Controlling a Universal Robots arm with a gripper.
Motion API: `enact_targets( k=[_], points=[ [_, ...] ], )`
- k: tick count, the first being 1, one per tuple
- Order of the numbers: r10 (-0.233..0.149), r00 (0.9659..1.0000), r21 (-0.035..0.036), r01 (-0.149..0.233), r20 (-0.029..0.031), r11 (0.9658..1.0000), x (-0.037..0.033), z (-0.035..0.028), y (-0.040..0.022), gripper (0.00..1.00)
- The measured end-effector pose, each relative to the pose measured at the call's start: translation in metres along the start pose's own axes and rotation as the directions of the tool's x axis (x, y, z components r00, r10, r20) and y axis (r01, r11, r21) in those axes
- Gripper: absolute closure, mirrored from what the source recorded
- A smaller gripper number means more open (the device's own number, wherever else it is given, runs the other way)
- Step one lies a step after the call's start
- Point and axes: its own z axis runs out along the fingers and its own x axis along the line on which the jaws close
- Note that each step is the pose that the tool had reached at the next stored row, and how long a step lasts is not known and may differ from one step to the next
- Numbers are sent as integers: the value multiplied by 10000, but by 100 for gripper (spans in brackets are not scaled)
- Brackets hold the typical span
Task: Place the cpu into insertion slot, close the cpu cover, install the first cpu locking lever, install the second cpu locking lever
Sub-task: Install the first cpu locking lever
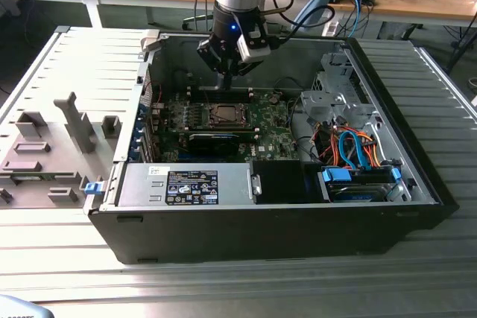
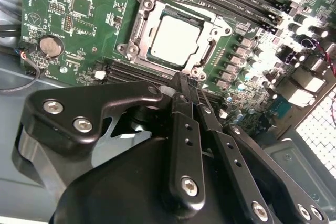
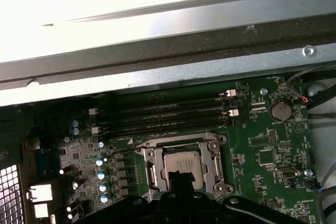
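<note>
Silver-grey and light, the cpu (image 2: 176, 34) sits in its insertion slot (image 2: 137, 35) — fragile, best held by its edges — below my gripper (image 2: 189, 85), closed and empty.

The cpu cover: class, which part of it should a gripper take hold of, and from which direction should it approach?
Grip the cpu cover by an outer edge of its thin metal rim, coming from straight above. It lies flat against the green board with the cpu filling its window, so the inner edges probably offer no purchase and a sideways approach looks blocked.
</note>
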Motion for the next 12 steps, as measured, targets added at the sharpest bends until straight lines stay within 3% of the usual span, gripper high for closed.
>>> enact_targets(
  k=[12],
  points=[
    [-532, 9986, 11, 532, -10, 9986, 0, 0, 0, 89]
  ],
)
